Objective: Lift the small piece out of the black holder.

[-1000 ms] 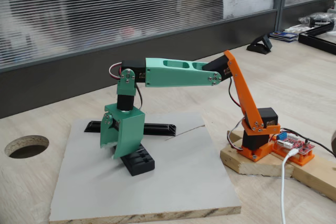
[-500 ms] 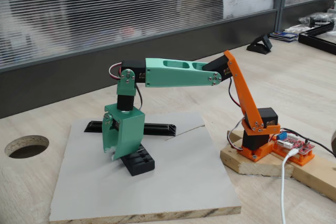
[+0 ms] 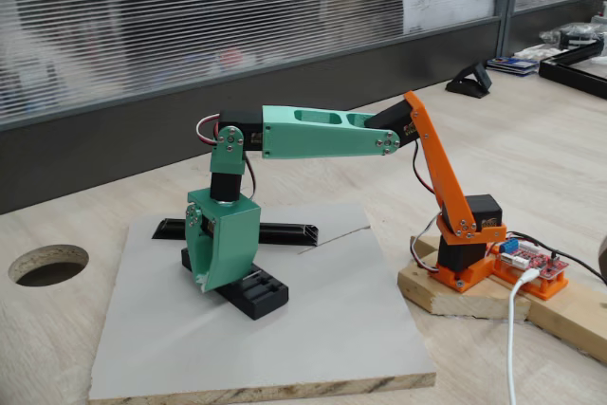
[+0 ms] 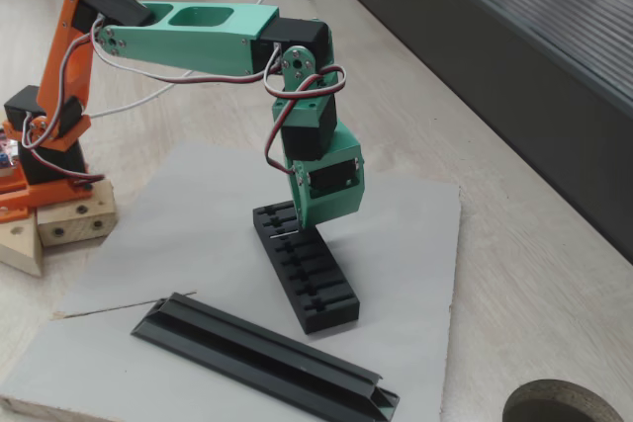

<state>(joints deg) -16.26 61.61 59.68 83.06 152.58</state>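
Over the black holder (image 4: pixel 307 269) — green gripper (image 4: pixel 315 221) at its end, grey board (image 4: pixel 415 244) bare beside

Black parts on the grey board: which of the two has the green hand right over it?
The short slotted block, with crosswise slots on top. The hand hangs over its far end; the long grooved strip lies apart.

A long black channel strip (image 4: pixel 262 355) is being supported by a grey board (image 4: pixel 415 244), itself being carried by a wooden table (image 3: pixel 531 139). A round hole (image 3: pixel 47 264) is being shown in the table beside the board.
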